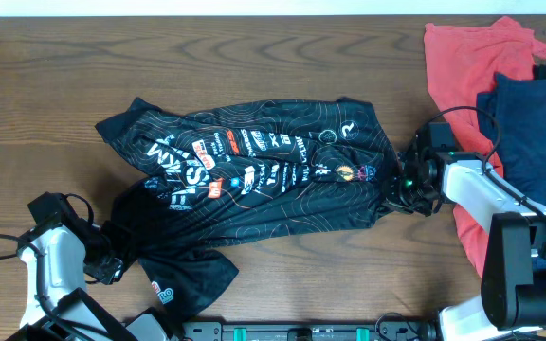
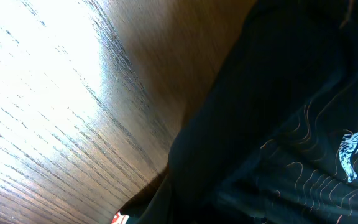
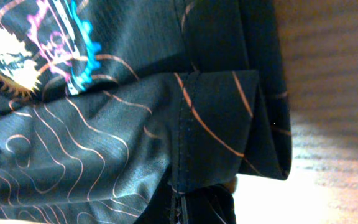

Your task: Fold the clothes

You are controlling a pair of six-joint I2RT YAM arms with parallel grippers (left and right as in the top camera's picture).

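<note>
Black jersey (image 1: pixel 273 180) lies crumpled, print up, across the middle of the table (image 1: pixel 254 57). We note the right claw (image 1: pixel 393 194) clenched on the jersey's edge toward the table's right side, with cloth bunched there. The left claw (image 1: pixel 110 258), near the table's front-left, is clenched on the opposite edge. Red garment (image 1: pixel 472 57) and navy garment (image 1: pixel 538 133) sit at the table's far-right corner, navy on top.

Black contour-print jersey (image 1: pixel 254 180), rumpled, sprawled, partly folded
</note>
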